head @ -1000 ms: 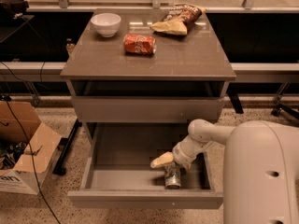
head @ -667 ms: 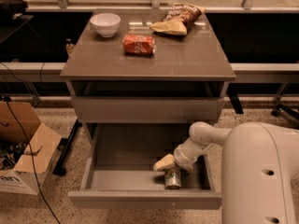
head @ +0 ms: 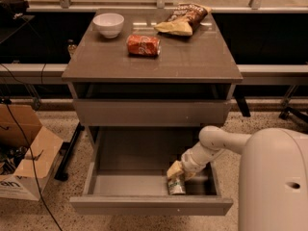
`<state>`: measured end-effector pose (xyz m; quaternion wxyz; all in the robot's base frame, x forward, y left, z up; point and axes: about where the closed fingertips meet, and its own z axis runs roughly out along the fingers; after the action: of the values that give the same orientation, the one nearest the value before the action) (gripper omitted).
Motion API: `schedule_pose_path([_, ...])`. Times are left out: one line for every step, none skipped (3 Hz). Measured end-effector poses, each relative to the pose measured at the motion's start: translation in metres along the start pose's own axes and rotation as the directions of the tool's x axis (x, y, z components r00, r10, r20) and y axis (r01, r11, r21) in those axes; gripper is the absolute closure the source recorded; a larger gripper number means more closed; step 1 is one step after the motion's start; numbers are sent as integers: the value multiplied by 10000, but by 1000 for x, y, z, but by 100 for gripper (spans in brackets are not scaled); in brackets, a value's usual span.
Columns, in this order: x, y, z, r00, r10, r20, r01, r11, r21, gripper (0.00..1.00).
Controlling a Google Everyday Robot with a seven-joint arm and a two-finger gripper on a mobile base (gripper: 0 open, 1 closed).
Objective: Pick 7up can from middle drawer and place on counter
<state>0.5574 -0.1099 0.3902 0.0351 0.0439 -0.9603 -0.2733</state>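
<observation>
Pulled out at the bottom, the middle drawer (head: 134, 155); upright at its front right, the 7up can (head: 176, 186). At the can's top, the jaws, on an arm (head: 211, 146) reaching in from the right; partly open, closing. Farther back on the table (head: 192, 61): dented red can (head: 143, 45), white bowl (head: 109, 24), chip bag (head: 185, 19).

**Q:** The counter (head: 192, 61) — polished stone or laminate?

**A:** Hard to tell; it is a smooth, glossy grey-brown slab. The middle drawer (head: 144, 205) is matt grey.

**Q:** And inside it?

**A:** The 7up can (head: 176, 186), silvery metal, sits directly under the gripper (head: 175, 171), which looks like smooth tan plastic.

**Q:** Elsewhere?

**A:** A glazed white bowl (head: 108, 24), a shiny crinkled chip bag (head: 185, 18), a dented red can (head: 143, 45) — and a matt cardboard box (head: 29, 148).
</observation>
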Motion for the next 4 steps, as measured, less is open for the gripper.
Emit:
schedule_pose_path([5,31,-39,9966,-368,741,396,9985,-366,94])
schedule_pose_path([9,57,-78,9825,-1038,1547,1148,9913,-638,100])
schedule_pose_path([23,87,-141,9314,-2294,2827,2591,9631,-721,100])
schedule_pose_path([40,117,-241,8150,-3996,4196,4376,8991,64,100])
